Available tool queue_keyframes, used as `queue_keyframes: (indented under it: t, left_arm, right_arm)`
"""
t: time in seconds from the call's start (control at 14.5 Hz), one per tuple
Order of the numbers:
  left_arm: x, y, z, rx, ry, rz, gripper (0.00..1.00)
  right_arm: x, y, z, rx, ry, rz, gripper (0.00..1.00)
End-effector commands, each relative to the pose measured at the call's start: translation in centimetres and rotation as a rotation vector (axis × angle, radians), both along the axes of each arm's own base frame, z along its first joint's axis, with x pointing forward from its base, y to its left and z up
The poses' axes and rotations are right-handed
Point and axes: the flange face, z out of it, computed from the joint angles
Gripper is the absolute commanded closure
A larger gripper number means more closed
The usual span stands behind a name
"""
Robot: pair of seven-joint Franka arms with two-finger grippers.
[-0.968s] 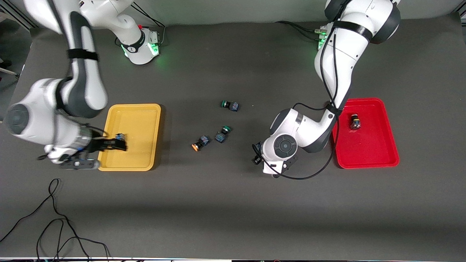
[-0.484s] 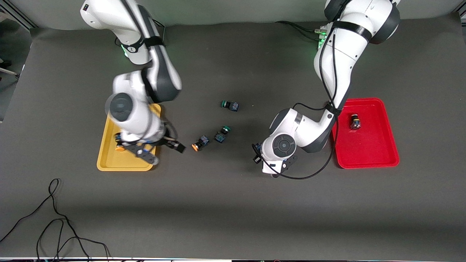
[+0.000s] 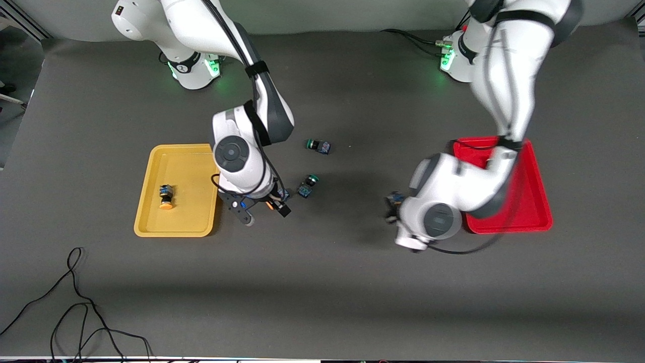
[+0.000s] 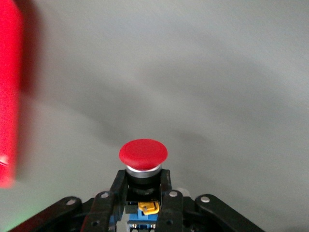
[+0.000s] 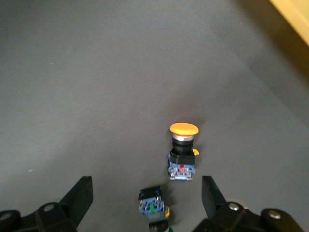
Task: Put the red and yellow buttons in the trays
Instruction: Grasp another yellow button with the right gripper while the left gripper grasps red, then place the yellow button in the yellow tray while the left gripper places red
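Note:
My left gripper (image 4: 143, 182) is shut on a red-capped button (image 4: 143, 153) and holds it up over the table beside the red tray (image 3: 534, 201); in the front view this gripper (image 3: 392, 206) is mostly under its arm. My right gripper (image 5: 147, 187) is open over a yellow-capped button (image 5: 183, 147) that lies on the table, with a green-capped button (image 5: 153, 207) beside it. In the front view the right gripper (image 3: 267, 209) is beside the yellow tray (image 3: 151, 227). Another yellow-capped button (image 3: 165, 196) lies in the yellow tray. The left arm hides much of the red tray's inside.
A second green-capped button (image 3: 318, 145) lies on the table farther from the front camera. The other green one (image 3: 307, 186) is right beside the right gripper. A black cable (image 3: 75, 302) lies near the front edge at the right arm's end.
My right gripper left a yellow-capped button in the yellow tray and swung over to the yellow-capped button on the table. My left arm moved toward the red tray with the red-capped button.

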Motion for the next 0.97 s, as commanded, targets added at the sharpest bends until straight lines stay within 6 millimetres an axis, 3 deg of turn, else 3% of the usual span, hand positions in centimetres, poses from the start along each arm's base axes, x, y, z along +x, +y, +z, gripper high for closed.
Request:
queue_keyframes:
  t: [0.0, 0.21, 0.41, 0.48, 0.62, 0.69, 0.83, 0.9]
  left_arm:
    - [-0.8, 10.1, 0.2, 0.013, 0.038, -0.173, 1.0]
    - [-1.7, 18.0, -1.2, 0.02, 0.036, -0.26, 1.0]
    - [-3.1, 22.3, -3.1, 0.012, -0.001, -0.329, 1.0]
    - [-3.3, 23.4, -3.3, 0.012, -0.004, -0.35, 1.0]
    - [-4.2, 26.8, -4.0, -0.026, 0.016, -0.402, 1.0]
    - [-5.0, 28.5, -4.5, -0.038, 0.016, -0.396, 1.0]
    - [-6.1, 28.8, -4.4, -0.039, 0.0, -0.4, 1.0]
    - [-6.3, 28.7, -4.4, -0.035, 0.003, -0.39, 0.8]
  right_arm:
    - [-0.9, 0.5, -4.5, -0.016, -0.004, -0.022, 0.0]
    - [-2.3, 1.0, -8.6, -0.001, -0.023, -0.042, 0.0]
    - [-2.6, 1.0, -9.4, -0.012, -0.021, -0.036, 0.01]
    - [-2.5, 1.1, -9.3, -0.011, -0.022, -0.033, 0.09]
    - [-2.6, 1.0, -9.4, -0.011, -0.021, -0.021, 0.47]
    - [-2.6, 1.0, -9.4, -0.012, -0.02, -0.015, 0.61]
    - [-2.7, 0.9, -9.5, -0.014, -0.017, -0.007, 0.79]
    - [-2.7, 0.9, -9.5, -0.013, -0.017, 0.003, 0.84]
